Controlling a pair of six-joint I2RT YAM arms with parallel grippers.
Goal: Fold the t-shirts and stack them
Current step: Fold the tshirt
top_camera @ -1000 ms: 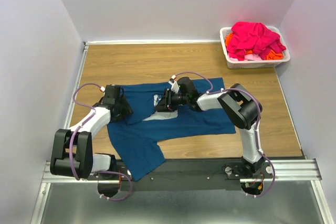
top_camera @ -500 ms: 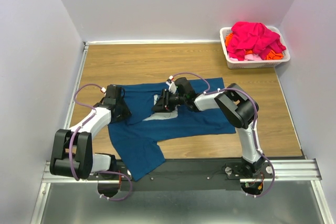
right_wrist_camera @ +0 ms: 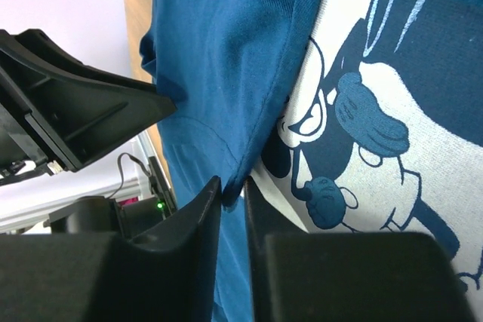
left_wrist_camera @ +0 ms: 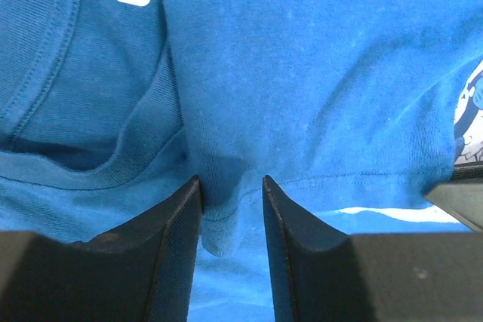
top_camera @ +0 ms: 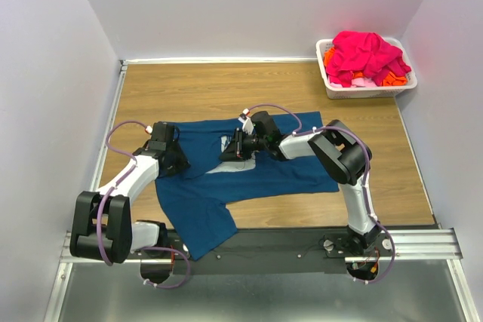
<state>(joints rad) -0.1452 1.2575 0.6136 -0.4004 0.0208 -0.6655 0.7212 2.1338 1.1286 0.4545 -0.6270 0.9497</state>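
Right claw edged left, pinching t-shirt hem; left claw closing on fold

On your table: shirt spread centre, nearer your edge, one corner overhanging it. Basket far right corner, shirts heaped in it.

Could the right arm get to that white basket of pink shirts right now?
Probably, at a stretch: only bare table lies between it and the basket, but the right gripper is pinching the blue t-shirt and must let go first.
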